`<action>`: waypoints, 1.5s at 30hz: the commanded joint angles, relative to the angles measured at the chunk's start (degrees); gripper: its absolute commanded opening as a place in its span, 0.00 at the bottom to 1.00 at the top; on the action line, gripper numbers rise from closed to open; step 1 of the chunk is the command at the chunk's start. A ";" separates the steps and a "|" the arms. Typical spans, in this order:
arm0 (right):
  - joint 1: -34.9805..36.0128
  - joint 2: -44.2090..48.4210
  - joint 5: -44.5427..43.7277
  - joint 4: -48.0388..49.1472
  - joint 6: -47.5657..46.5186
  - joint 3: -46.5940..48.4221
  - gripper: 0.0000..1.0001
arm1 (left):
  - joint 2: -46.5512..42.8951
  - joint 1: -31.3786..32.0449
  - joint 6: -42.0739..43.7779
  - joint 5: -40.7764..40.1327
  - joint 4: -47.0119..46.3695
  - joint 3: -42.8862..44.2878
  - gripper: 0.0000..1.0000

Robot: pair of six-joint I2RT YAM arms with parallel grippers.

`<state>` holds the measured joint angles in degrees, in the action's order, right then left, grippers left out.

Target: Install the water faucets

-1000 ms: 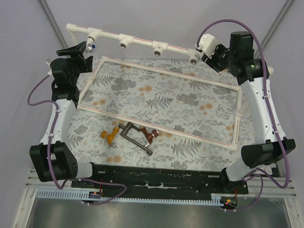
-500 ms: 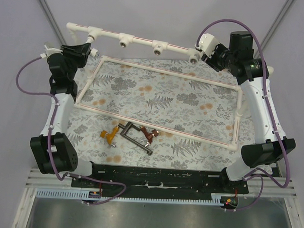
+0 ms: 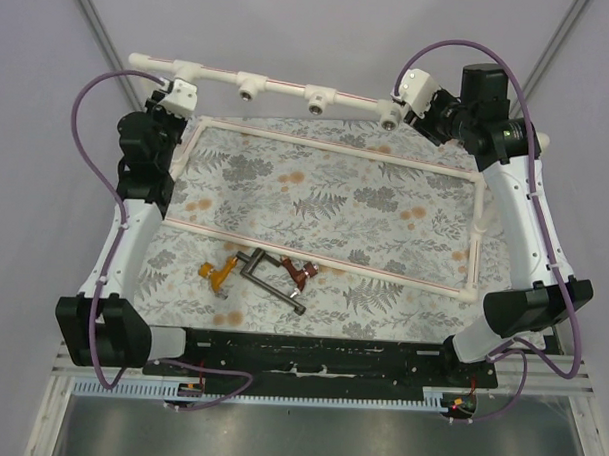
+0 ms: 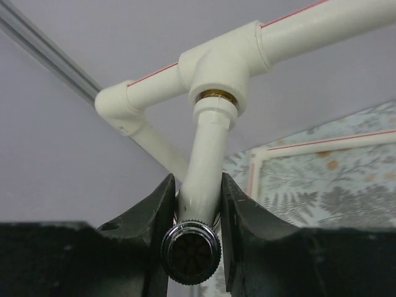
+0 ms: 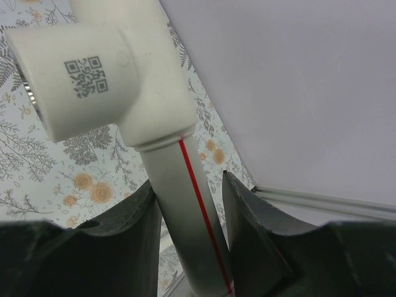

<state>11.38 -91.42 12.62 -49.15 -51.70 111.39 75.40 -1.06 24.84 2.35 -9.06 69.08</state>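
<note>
Overall, the left gripper (image 4: 198, 179) was found closed on the white faucet (image 4: 207, 154), one finger pressed against each side of its body. The faucet's chrome spout tip (image 4: 190, 253) sat just below the fingertips, on the wrist-camera side. Beyond the fingertips, the faucet's far end entered a tee socket (image 4: 221, 68) of the pipe rail (image 4: 322, 21), with a brass-coloured ring showing at the joint. The faucet stood at a slight tilt to the socket. How deeply it was threaded could not be determined.

The right gripper (image 5: 187, 182) was at the opposite end of the rail, its fingers closed about the red-striped pipe. The finger on the left of the wrist view touched the pipe; a thin gap showed beside the other fingertip. Just beyond the fingertips was the end tee (image 5: 93, 80), marked with a printed square code.

The remaining three faucets lay well apart from both grippers, back toward the arm bases, on the floral mat (image 3: 336, 199). The orange-yellow faucet (image 3: 216, 273), dark grey faucet (image 3: 271, 277) and red-brown faucet (image 3: 301, 274) lay close together there in a row, the grey one in the middle. A rectangular pipe frame (image 3: 327, 149) lay on the mat between them and the grippers.
</note>
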 commanded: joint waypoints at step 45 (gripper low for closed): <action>1.10 -0.43 -2.34 -0.95 5.65 -1.79 0.00 | -2.81 -12.83 -119.84 8.37 0.28 -3.69 0.79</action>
<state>11.64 -91.07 12.80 -49.08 -51.88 111.02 70.02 -14.15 -85.91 5.85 -1.43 65.28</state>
